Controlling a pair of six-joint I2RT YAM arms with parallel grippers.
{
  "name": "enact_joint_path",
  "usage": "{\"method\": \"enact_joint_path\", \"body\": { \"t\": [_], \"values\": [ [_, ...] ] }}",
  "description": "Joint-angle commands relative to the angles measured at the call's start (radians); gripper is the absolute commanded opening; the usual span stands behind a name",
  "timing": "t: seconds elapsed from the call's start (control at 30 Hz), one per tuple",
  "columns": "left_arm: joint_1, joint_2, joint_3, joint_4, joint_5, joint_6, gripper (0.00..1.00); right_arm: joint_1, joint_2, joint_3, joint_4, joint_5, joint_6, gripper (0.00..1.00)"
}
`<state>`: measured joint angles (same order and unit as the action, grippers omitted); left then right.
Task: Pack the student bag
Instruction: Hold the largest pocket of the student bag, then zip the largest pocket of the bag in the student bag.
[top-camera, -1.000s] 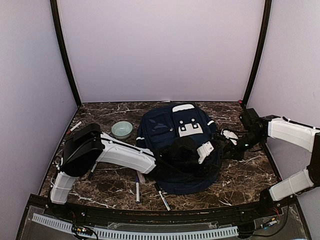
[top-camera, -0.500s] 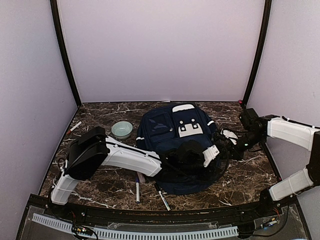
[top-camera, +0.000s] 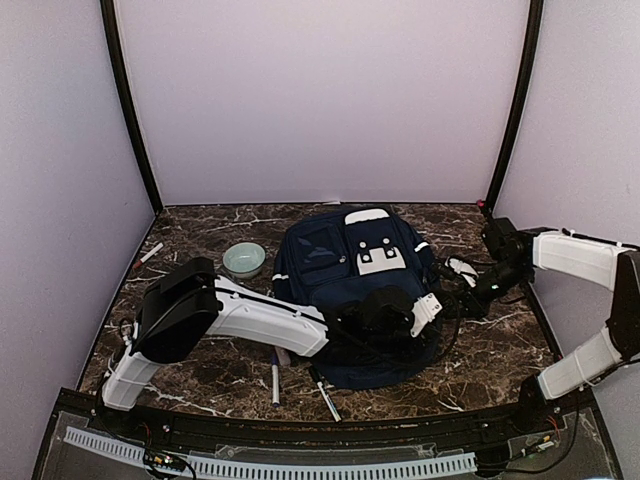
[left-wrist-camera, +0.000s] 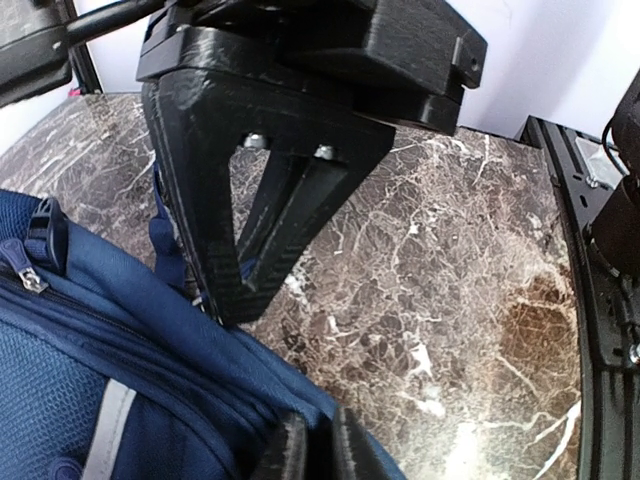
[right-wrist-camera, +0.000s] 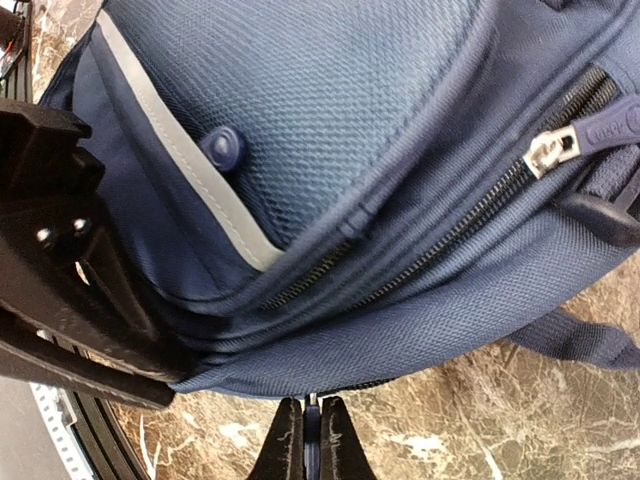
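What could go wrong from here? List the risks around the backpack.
The right gripper pinches only the zipper pull tab of the navy-blue fabric backpack, so it may slip when pulled. The left gripper grips the fabric close beside it, and the two could collide. Dragging the backpack might sweep away the slim white marker pens lying at its near edge.

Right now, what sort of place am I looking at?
Probably a robot test booth, not a classroom: plain lilac walls and black posts box in a marble-patterned table, two robot arms are mounted at its near edge, and a student bag, bowl and pens lie staged on it.
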<state>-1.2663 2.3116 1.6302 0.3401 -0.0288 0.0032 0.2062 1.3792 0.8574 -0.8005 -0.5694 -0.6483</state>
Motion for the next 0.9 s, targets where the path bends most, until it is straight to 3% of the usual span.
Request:
{"method": "enact_joint_path", "body": {
  "t": [0.0,0.07,0.47,0.73,0.8,0.87],
  "values": [
    [-0.008,-0.007,-0.002,-0.063,-0.01,0.001,0.05,-0.047,0.028,0.044,0.003,0.007,-0.054,0.0],
    [-0.008,-0.019,-0.017,-0.045,-0.003,-0.002,0.0,-0.08,0.06,0.059,0.012,0.02,-0.065,0.0],
    [-0.008,-0.025,-0.044,-0.008,0.039,-0.023,0.0,-0.131,0.252,0.166,0.28,0.128,0.13,0.0],
    [-0.008,-0.025,-0.058,0.014,0.046,-0.035,0.0,-0.131,0.304,0.176,0.355,0.163,0.197,0.0],
    [-0.007,-0.025,-0.061,0.021,0.046,-0.038,0.01,-0.132,0.289,0.161,0.371,0.18,0.2,0.0],
    [-0.007,-0.024,-0.062,0.022,0.046,-0.039,0.09,-0.133,0.278,0.159,0.369,0.176,0.2,0.02]
  ]
}}
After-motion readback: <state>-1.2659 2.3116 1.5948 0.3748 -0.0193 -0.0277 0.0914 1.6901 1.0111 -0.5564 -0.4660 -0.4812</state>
